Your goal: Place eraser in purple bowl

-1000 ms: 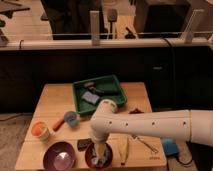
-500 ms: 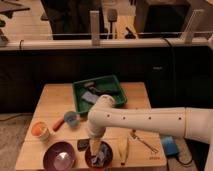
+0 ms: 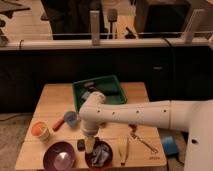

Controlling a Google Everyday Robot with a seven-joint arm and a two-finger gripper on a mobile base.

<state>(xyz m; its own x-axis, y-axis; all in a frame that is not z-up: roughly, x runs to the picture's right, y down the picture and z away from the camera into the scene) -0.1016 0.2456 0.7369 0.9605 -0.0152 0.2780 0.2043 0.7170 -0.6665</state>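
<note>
The purple bowl (image 3: pixel 59 156) sits at the front left of the wooden table (image 3: pixel 55 100). A small dark eraser (image 3: pixel 81 145) lies on the table just right of the bowl's rim. My gripper (image 3: pixel 90 145) hangs from the white arm (image 3: pixel 135 116) and points down, right beside the eraser on its right side. It is over the table, between the purple bowl and a dark bowl. I cannot tell whether it touches the eraser.
A dark bowl (image 3: pixel 99 155) holding a crumpled bluish item sits right of the gripper. A green tray (image 3: pixel 102 90) with items is at the back. An orange cup (image 3: pixel 40 130) and a blue cup (image 3: pixel 70 118) stand at left. A yellowish utensil (image 3: pixel 123 149) and a blue object (image 3: pixel 170 146) lie at right.
The arm's elbow has swung left and back over the tray's front edge. The gripper has shifted slightly left and now sits beside the eraser.
</note>
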